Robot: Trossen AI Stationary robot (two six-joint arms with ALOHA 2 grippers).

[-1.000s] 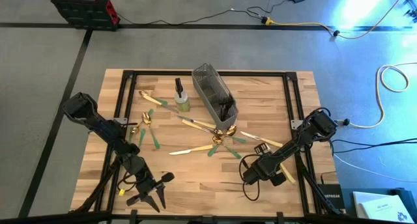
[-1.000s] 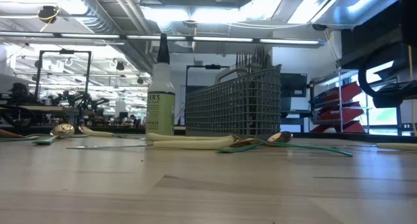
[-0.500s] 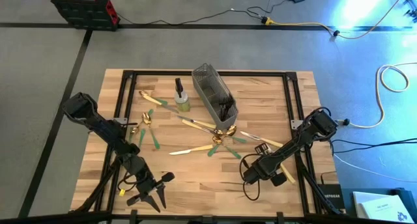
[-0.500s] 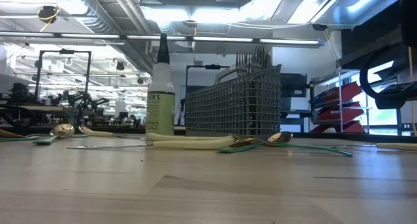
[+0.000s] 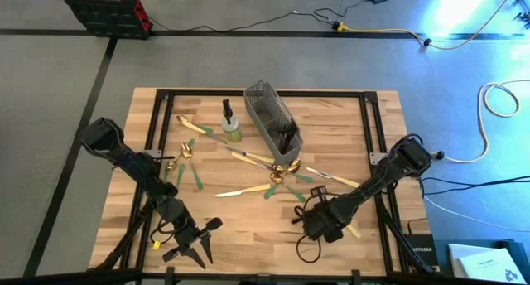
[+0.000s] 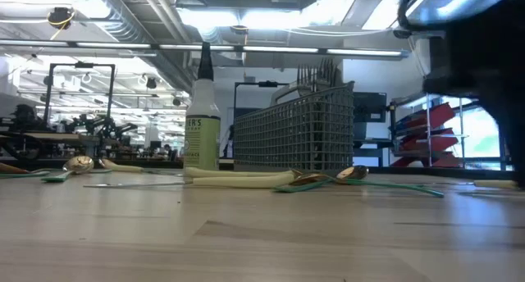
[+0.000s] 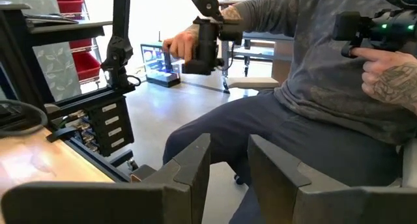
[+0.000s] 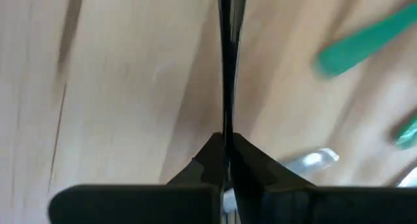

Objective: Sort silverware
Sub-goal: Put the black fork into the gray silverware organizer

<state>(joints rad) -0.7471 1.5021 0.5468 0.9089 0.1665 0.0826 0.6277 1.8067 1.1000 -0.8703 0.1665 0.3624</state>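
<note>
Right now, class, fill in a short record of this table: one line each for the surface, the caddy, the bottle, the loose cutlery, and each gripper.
surface: wooden table
caddy: grey mesh caddy, mid-table, dark utensils inside
bottle: spray bottle, upright, left of caddy
cutlery: silverware scattered flat in front of caddy and bottle
left gripper: at near edge, part open, empty
right gripper: low over table, shut on a thin dark piece
</note>
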